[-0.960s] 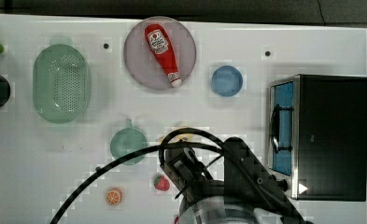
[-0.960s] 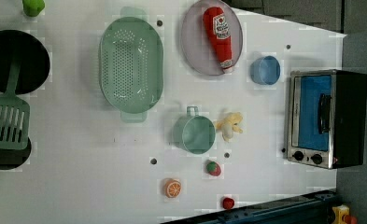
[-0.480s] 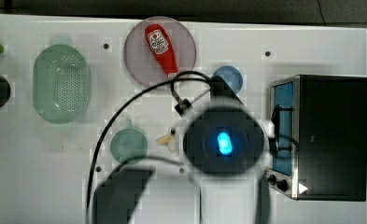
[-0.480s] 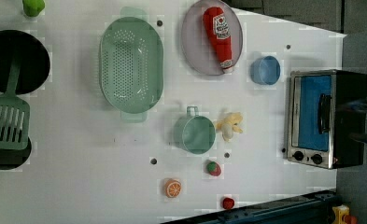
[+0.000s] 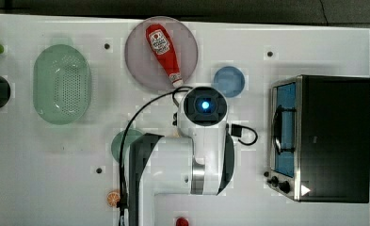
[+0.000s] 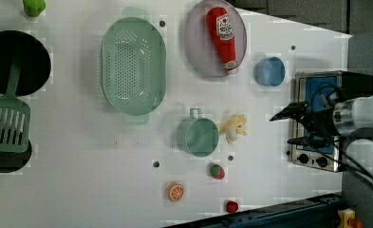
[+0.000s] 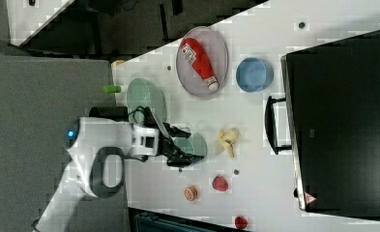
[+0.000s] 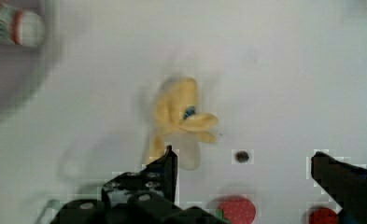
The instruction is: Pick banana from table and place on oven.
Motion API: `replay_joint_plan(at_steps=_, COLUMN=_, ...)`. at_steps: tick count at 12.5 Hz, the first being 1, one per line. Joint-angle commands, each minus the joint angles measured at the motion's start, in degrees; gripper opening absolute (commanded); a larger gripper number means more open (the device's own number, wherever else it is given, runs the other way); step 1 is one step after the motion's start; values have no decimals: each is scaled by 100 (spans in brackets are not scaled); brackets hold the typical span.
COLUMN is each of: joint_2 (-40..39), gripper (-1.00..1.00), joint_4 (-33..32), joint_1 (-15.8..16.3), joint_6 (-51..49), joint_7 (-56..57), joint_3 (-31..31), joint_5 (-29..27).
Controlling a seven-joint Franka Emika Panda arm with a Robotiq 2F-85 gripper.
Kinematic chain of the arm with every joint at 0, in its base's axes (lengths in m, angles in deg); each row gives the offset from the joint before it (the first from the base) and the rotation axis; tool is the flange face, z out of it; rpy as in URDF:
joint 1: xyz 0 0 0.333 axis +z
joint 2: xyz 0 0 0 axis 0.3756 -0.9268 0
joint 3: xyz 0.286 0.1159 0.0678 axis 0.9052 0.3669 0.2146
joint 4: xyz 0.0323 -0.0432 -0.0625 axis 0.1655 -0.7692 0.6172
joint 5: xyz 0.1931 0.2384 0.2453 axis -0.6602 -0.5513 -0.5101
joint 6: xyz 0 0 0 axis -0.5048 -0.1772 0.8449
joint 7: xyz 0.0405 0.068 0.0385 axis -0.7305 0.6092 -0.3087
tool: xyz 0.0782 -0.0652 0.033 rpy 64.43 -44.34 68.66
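The black two-fingered end effector [image 8: 242,179], fingers spread and empty, hangs at the wrist view's lower edge above the white desk [image 6: 79,180]. The pale yellow peeled toy banana [image 8: 183,119] lies mid-frame, just beyond one fingertip. In the left view's centre, the banana sits beside a green mug [image 6: 198,137], a red strawberry [image 6: 217,171] below. The black-topped toaster oven [image 5: 333,139] stands at the top view's right.

Left view: banana [image 6: 233,128] on table [image 6: 79,180], just right of mug [image 6: 199,137]; strawberry [image 6: 217,171] below; oven [image 6: 317,123] far right; bowl [image 6: 270,71] just left of oven's upper end.
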Motion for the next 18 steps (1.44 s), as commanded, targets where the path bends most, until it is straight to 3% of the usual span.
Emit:
replay_joint_plan(at_steps=1, joint_2=-24, gripper=100, joint_4=-196, joint_1=4, joint_6=886, joint_7=-107, joint_3=-86, joint_5=78)
replay_joint_plan(at_steps=6, joint_2=-1011, gripper=100, joint_4=-463, joint_1=18, joint_6=2233, joint_7=-114, joint_3=-4, joint_5=52)
replay_joint_plan(at_steps=13, joint_2=-1918, gripper=100, joint_4=-489, joint_1=46, joint_6=2905, joint_7=-206, joint_3=144, joint_5=15)
replay_joint_plan(at_steps=14, joint_2=-1980, gripper=92, joint_4=-494, joint_1=49, joint_6=3014, joint_7=-206, joint_3=147, joint_5=15)
replay_joint_plan(at_steps=18, joint_2=-2014, gripper=-7, joint_4=-496, joint_1=58, joint_6=3137, joint_7=-207, joint_3=157, joint_5=15)
